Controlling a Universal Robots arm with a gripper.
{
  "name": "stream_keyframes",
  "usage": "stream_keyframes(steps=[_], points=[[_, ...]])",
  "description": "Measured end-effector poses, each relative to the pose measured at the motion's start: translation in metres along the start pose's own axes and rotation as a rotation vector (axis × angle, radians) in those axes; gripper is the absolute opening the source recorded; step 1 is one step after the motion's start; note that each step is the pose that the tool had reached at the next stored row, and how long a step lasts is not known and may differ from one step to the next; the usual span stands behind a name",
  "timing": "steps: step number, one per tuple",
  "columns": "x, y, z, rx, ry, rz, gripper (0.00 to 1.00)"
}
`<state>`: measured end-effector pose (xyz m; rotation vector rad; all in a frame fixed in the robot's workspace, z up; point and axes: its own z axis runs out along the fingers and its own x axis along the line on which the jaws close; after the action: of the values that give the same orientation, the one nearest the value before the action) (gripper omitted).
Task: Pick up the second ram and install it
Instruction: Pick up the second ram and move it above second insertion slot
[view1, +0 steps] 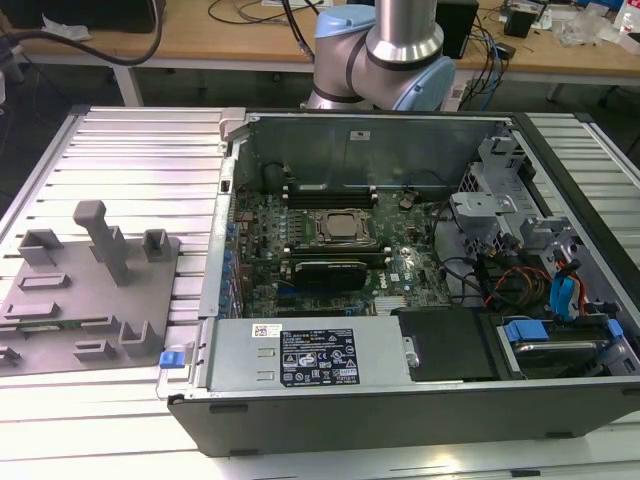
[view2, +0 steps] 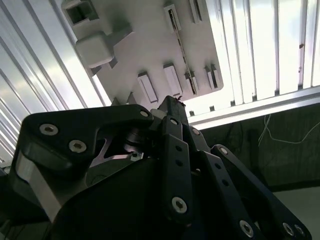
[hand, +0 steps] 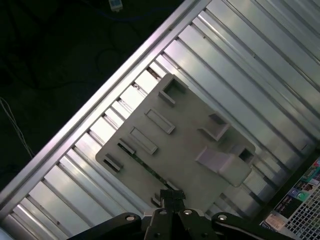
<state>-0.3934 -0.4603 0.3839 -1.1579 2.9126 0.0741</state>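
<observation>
Jaws closed, well above tray (hand: 185, 150) edge; second ram (view1: 60, 322) slotted, uncovered.

The ram (view1: 55, 322) is a long, thin green board standing on its long edge in a slot of the grey tray (view1: 150, 300). From above it shows as a narrow dark-green strip. In the exterior view it sits in the tray's near left part, running left to right. It is level and low among the tray's raised blocks, well to the left of the open case (view1: 400, 410). It is seated in the tray, not yet lifted. In the first wrist view it (hand: 149, 167) is a thin dark line with a hint of green between two rows of short slots. Its chips are too small to make out.
</observation>
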Motion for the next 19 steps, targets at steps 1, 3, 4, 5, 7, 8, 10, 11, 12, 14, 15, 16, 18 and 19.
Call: stream_keyframes(steps=[1, 3, 4, 5, 7, 8, 10, 11, 12, 14, 15, 16, 18, 19], points=[[0.0, 0.0, 0.0, -0.0001, 0.0002, -0.005, 0.11], [0.0, 0.0, 0.0, -0.0003, 0.0007, -0.016, 0.11], [0.0, 0.0, 0.0, -0.0005, 0.0008, -0.021, 0.11], [0.0, 0.0, 0.0, -0.0006, 0.0011, -0.025, 0.11], [0.0, 0.0, 0.0, -0.0007, 0.0012, -0.03, 0.11], [0.0, 0.0, 0.0, -0.0008, 0.0013, -0.032, 0.11], [0.0, 0.0, 0.0, -0.0009, 0.0015, -0.037, 0.11], [0.0, 0.0, 0.0, -0.0009, 0.0016, -0.039, 0.11], [0.0, 0.0, 0.0, -0.0014, 0.0024, -0.057, 0.11], [0.0, 0.0, 0.0, -0.0017, 0.003, -0.074, 0.11], [0.0, 0.0, 0.0, -0.0019, 0.0033, -0.081, 0.11], [0.0, 0.0, 0.0, -0.0022, 0.0038, -0.092, 0.11], [0.0, 0.0, 0.0, -0.0027, 0.0047, -0.113, 0.11], [0.0, 0.0, 0.0, -0.0028, 0.005, -0.121, 0.11]])
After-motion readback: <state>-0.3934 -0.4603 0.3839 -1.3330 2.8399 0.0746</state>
